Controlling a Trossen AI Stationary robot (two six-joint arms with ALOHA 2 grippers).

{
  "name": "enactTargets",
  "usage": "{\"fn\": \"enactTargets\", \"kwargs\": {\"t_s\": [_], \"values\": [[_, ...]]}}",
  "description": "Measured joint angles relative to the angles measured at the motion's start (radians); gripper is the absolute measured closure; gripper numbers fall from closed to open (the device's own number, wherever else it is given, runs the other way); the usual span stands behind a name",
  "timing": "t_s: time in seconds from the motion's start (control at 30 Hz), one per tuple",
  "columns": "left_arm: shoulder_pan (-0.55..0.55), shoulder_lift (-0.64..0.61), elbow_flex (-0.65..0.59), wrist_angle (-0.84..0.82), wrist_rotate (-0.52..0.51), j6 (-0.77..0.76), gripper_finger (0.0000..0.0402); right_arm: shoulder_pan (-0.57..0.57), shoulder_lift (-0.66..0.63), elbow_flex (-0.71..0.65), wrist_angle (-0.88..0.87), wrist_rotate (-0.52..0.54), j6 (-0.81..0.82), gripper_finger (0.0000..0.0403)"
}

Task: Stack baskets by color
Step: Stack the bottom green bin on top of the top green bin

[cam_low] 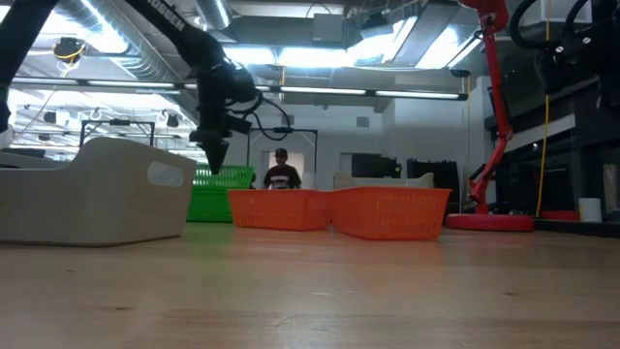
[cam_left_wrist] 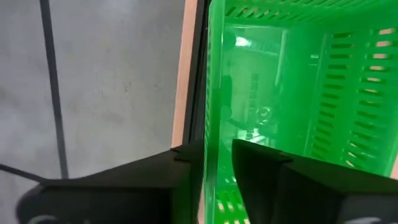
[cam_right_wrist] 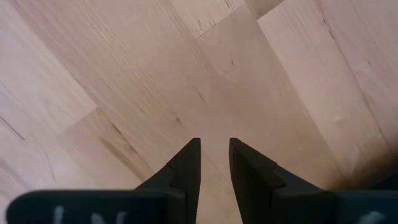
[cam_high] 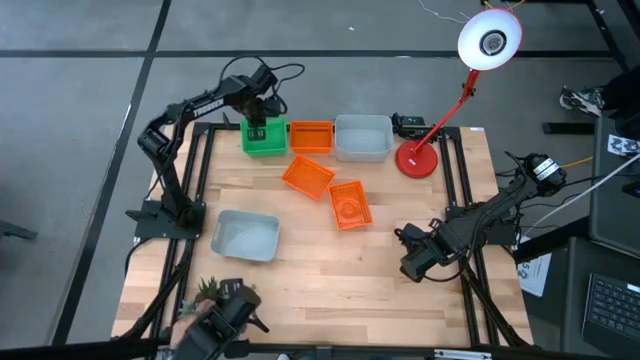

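Left tool (cam_high: 258,128) straddles green basket (cam_high: 264,138) wall, pointing down.

Near table (cam_high: 330,270) mostly bare (baskets (cam_high: 311,137) at far edge and mid-table).

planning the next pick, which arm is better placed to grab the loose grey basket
Left, probably. The grey basket lies on the left arm's half of the table, though the left claw is at the green basket, fingers straddling its wall. The right claw waits low near the right edge, farther away.
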Motion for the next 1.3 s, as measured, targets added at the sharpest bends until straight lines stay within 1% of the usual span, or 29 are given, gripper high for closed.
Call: {"fn": "enactTargets", "kwargs": {"t_s": [0.07, 0.17, 0.3, 0.37, 0.43, 0.53, 0.67, 0.87, 1.03, 1.3], "values": [[-0.009, -0.001, 0.0, -0.001, -0.036, 0.0, 0.0314, 0.0, 0.0, 0.0, 0.0, 0.0, 0.0, 0.0318], [-0.029, -0.02, 0.0, -0.007, -0.099, 0.0, 0.0308, 0.0, 0.0, 0.0, 0.001, 0.0, 0.0, 0.0318], [-0.063, -0.073, 0.0, -0.011, -0.122, 0.004, 0.031, 0.0, 0.0, 0.0, 0.001, 0.0, 0.0, 0.0318], [-0.081, -0.096, 0.0, 0.025, -0.156, -0.005, 0.031, 0.0, 0.0, 0.0, 0.001, 0.0, 0.0, 0.0318], [-0.092, -0.1, 0.0, 0.089, -0.22, -0.032, 0.031, 0.0, 0.0, 0.0, 0.001, 0.0, 0.0, 0.0318], [-0.097, -0.09, -0.019, 0.182, -0.291, -0.031, 0.0311, 0.0, 0.0, 0.0, 0.0, 0.0, 0.0, 0.0318], [-0.115, -0.058, -0.06, 0.294, -0.313, -0.026, 0.0311, 0.0, 0.0, 0.0, 0.0, 0.0, 0.0, 0.0318], [-0.116, 0.007, -0.081, 0.309, -0.395, -0.055, 0.0311, 0.0, 0.0, 0.0, -0.001, 0.0, -0.001, 0.0318], [-0.118, 0.051, -0.082, 0.326, -0.414, -0.055, 0.0311, 0.0, 0.0, 0.0, 0.0, 0.0, -0.001, 0.0318], [-0.119, 0.096, -0.084, 0.336, -0.403, -0.073, 0.0311, 0.0, 0.0, 0.0, 0.0, 0.0, -0.001, 0.0318]]}}
